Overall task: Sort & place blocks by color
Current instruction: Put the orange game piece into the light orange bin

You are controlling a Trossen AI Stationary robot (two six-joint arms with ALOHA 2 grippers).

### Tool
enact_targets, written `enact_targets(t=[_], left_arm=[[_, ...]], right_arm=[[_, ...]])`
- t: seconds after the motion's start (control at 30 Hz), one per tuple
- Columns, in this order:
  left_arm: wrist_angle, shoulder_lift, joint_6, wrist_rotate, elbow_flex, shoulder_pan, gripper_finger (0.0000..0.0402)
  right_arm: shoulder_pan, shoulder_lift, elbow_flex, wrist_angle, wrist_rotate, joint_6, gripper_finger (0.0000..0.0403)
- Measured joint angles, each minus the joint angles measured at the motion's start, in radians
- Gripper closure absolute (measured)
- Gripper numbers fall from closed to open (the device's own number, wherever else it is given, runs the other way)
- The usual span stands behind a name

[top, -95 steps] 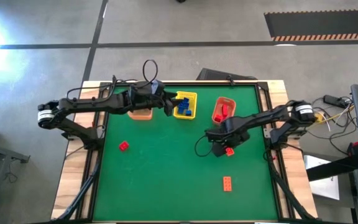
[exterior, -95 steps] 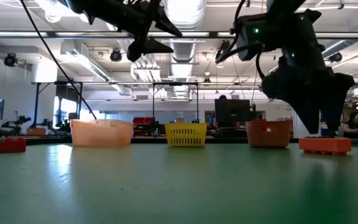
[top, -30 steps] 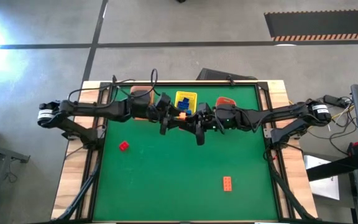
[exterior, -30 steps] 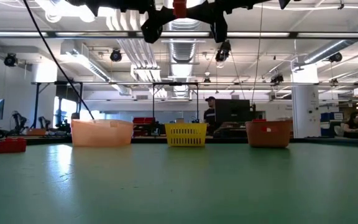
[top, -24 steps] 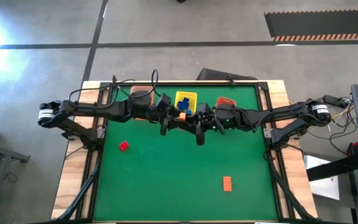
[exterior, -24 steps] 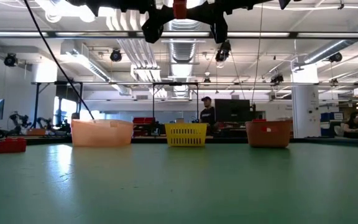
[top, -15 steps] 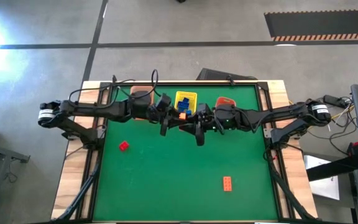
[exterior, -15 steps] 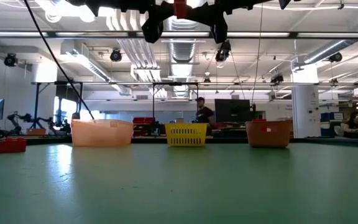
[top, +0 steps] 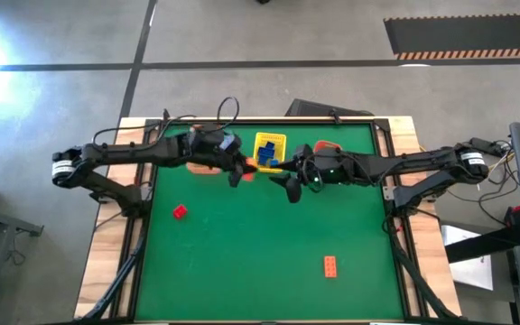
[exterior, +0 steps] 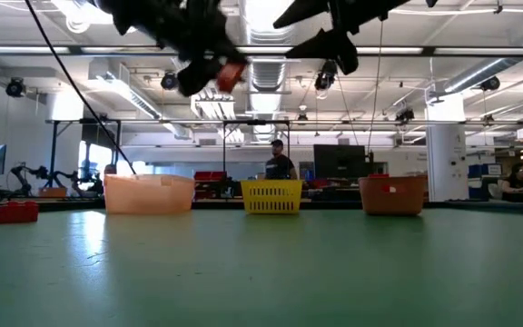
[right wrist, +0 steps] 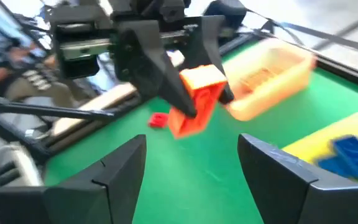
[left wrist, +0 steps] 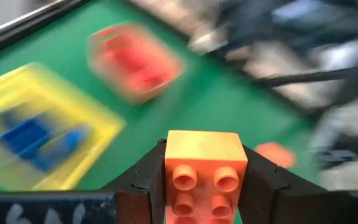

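Note:
My left gripper (top: 240,173) hangs above the table beside the pale orange basket (top: 208,165), shut on an orange brick (left wrist: 202,165). The right wrist view shows this brick (right wrist: 196,102) ahead of my right gripper (right wrist: 191,171), which is open and touches nothing. In the high view my right gripper (top: 284,182) hovers near the yellow basket (top: 270,144), which holds blue bricks (top: 268,153). A red brick (top: 180,212) and an orange brick (top: 330,265) lie flat on the green mat. The red-orange basket (top: 326,147) is partly under my right arm. My left gripper pinches the orange brick between its two fingers (left wrist: 143,180), one on each of two opposite side faces (left wrist: 169,158). The studded face (left wrist: 201,180) points back toward the wrist camera. The brick is lifted clear, high above the mat (exterior: 232,76).
The three baskets stand in a row along the far side of the mat (top: 242,253). The near half of the mat holds only the two loose bricks. Black rails frame the table (top: 138,244). A person (exterior: 280,168) walks in the room behind.
The orange brick was held high between both grippers, which met tip to tip. My right gripper has let go of it and drawn back. My left gripper has carried the brick down and toward the table's left, toward the pale orange basket.

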Motion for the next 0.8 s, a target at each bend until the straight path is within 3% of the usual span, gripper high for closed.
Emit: enact_targets(t=[0.07,0.2,0.27,0.4,0.67,0.8], left_arm=[[-0.144,-0.006,0.012,-0.098,0.000,0.050,0.0281],[-0.519,0.001,-0.038,-0.457,-0.002,0.157,0.0277],[-0.641,0.011,-0.039,-0.559,-0.002,0.217,0.0276],[-0.675,0.028,0.018,-0.564,-0.003,0.313,0.0274],[-0.664,0.071,0.038,-0.552,-0.003,0.364,0.0272],[-0.664,0.119,-0.055,-0.488,-0.003,0.380,0.0272]], right_arm=[[0.000,-0.014,0.000,-0.047,0.028,0.014,0.0162],[0.001,-0.036,0.000,-0.062,0.051,0.014,0.0169],[0.000,-0.041,0.000,-0.061,0.052,0.013,0.0172],[0.001,-0.040,0.000,-0.058,0.052,0.013,0.0172],[0.001,-0.036,-0.001,-0.061,0.052,0.004,0.0170],[0.001,-0.036,-0.001,-0.063,0.051,0.003,0.0172]])
